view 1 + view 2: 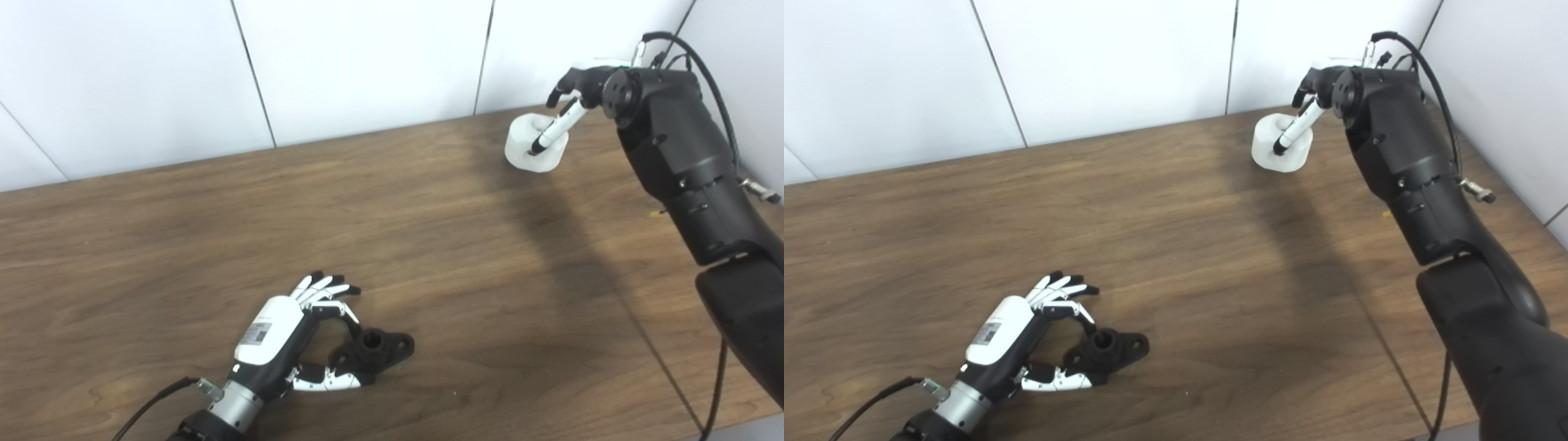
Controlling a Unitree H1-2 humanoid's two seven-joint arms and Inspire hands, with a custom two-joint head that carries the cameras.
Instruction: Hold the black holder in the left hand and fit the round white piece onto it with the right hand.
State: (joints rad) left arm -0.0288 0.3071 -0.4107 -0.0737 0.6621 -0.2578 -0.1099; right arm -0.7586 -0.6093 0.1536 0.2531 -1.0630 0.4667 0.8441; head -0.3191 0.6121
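Black holder: lies flat on the wooden table, near edge, left of centre; a flanged base with a raised round socket in the middle and mounting holes in the flange.
Left hand: set around the holder, fingers spread above it and thumb along its near side; index finger and thumb closed on it, holder not lifted.
Round white piece: stands at the far right of the table near the wall; a short, thick, matte cylinder with a hollow top, well apart from the holder.
Right hand: over the piece, one finger reaching down across its top; the grip is probably not yet formed, but most of the hand is hidden behind the wrist.
Step in hand: pickup of the white piece, not complete.
Next move calls for: keeping the left hand closed on the holder to steady it, socket up; securing the white piece and carrying it across the table to the socket.
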